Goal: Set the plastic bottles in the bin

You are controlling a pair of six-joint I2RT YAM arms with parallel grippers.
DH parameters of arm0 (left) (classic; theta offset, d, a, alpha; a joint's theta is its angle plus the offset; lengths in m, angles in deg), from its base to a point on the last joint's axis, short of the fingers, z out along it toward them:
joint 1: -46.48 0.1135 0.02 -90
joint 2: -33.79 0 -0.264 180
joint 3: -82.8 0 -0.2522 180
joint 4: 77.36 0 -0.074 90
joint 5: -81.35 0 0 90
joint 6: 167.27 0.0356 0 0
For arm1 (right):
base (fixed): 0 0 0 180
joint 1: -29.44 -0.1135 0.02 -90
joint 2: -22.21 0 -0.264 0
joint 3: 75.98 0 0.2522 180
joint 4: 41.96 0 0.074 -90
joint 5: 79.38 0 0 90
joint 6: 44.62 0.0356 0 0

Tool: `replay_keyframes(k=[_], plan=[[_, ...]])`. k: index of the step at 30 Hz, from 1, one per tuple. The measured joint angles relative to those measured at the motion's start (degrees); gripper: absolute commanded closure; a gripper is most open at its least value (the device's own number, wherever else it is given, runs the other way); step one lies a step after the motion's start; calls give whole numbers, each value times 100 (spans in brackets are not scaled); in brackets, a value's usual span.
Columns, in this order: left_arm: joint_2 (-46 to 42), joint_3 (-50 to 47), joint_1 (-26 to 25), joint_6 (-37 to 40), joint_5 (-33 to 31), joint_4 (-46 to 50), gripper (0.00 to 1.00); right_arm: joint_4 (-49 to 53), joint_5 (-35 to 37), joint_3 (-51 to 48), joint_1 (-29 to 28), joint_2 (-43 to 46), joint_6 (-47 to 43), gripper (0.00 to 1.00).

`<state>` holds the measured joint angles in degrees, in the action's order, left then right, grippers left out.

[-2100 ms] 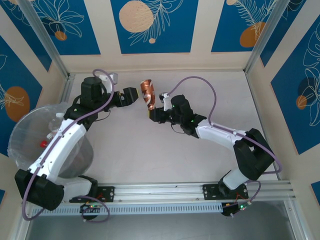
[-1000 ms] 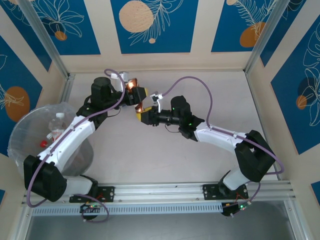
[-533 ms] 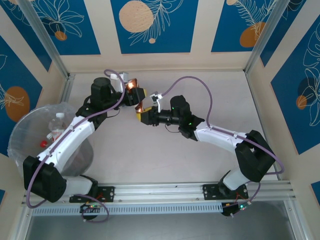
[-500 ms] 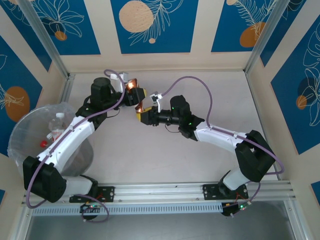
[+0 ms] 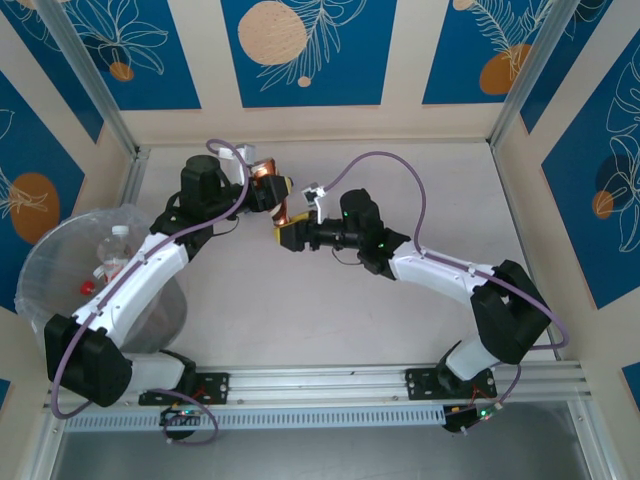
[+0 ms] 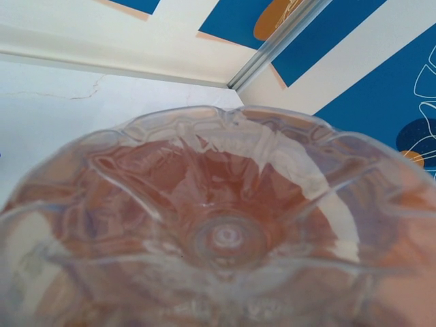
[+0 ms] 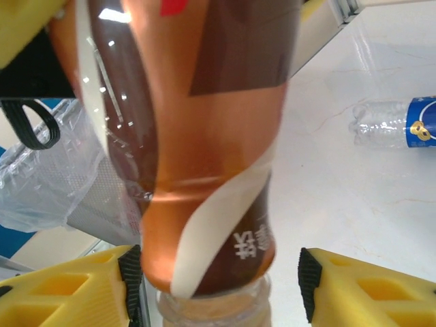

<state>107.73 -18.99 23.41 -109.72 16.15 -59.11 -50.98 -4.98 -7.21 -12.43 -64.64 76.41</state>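
Note:
A brown-labelled plastic bottle [image 5: 266, 171] hangs in the air at the back middle of the table, between my two grippers. My left gripper [image 5: 277, 189] is closing on its lower body, and the bottle's clear ribbed base [image 6: 225, 238] presses close to the left wrist camera. My right gripper [image 5: 286, 231] is open around the neck end [image 7: 204, 204], with a gap beside the right pad [image 7: 308, 283]. The bin [image 5: 45, 270], lined with a clear bag, stands at the left edge and holds bottles [image 5: 116, 243]. Another bottle, with a blue label [image 7: 402, 122], lies on the table.
The bin's crinkly liner [image 7: 54, 177] shows behind the held bottle in the right wrist view. Aluminium frame posts [image 5: 100, 90] and blue patterned walls enclose the white table [image 5: 330, 310]. Both arms reach toward the back middle.
My right gripper has opened off the brown-labelled bottle, which it held shut a second ago. My left gripper has closed in on the bottle. Both arms have shifted by a few centimetres.

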Motion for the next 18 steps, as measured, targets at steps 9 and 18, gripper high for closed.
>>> replay_keyframes(k=[9, 18], plan=[[0, 15, 9, 9, -138, 166, 40, 131, -116, 7, 181, 44, -120, 10], [-566, 599, 175, 608, -925, 1635, 40, 970, 728, -201, 503, 1226, -431, 0]])
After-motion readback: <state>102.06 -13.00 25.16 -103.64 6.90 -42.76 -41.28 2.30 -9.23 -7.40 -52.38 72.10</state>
